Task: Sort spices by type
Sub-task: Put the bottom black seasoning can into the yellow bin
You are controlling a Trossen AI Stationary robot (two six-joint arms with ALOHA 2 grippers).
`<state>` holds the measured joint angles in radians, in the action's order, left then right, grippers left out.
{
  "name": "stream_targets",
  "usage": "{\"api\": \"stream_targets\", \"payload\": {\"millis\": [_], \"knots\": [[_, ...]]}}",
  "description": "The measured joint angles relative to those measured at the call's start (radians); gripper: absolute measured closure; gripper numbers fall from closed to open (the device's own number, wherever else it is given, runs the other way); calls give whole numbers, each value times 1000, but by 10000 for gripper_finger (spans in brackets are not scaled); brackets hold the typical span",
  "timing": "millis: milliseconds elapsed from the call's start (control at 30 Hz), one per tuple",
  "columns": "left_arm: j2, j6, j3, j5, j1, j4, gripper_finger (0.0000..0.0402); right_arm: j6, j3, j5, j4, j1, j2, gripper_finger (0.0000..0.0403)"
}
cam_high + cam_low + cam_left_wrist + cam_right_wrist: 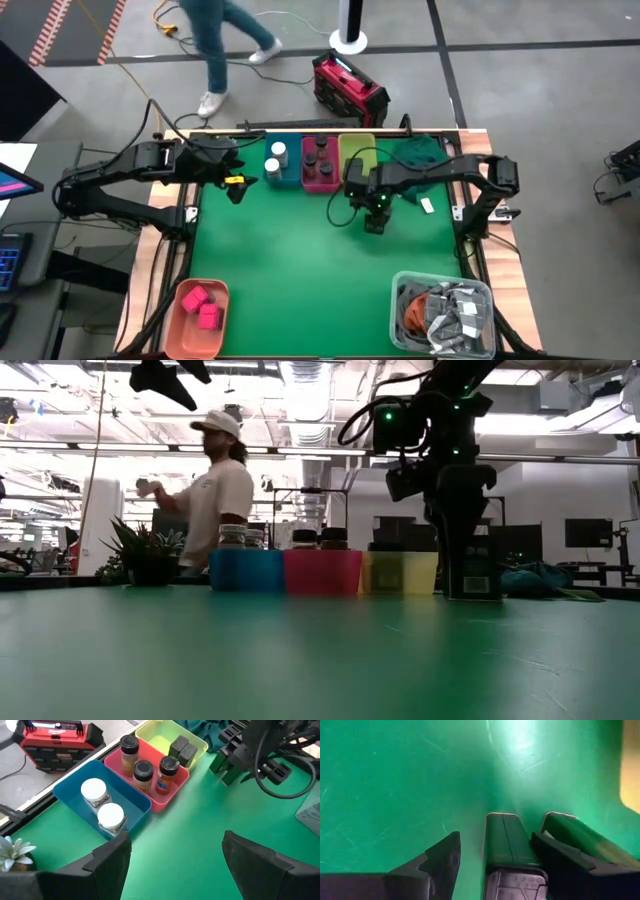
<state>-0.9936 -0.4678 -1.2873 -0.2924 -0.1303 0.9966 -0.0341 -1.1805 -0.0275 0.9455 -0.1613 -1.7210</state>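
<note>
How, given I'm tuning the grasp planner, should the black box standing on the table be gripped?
Take the black box by two opposite upright sides near its top, coming straight down. It stands upright on the table, taller than wide. The right gripper hangs over it, jaws open on either side; the left gripper waits near the blue bin.

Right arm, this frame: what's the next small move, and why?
Probably shut the right tool on the black box. The box stands on the green table between the open fingers, one of them clearly off it, outside the yellow bin that holds two similar boxes. The left tool hangs open near the blue bin.
</note>
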Motion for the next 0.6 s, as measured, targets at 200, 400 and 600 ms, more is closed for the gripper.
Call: {"api": "stream_targets", "payload": {"millis": [200,400,600], "knots": [[0,11,0,0,0,1,102,-18,8,1,37,42,1,132],[0,3,0,0,0,18,102,14,8,8,100,94,8,132],[0,2,0,0,0,29,102,32,8,28,165,108,8,132]]}}
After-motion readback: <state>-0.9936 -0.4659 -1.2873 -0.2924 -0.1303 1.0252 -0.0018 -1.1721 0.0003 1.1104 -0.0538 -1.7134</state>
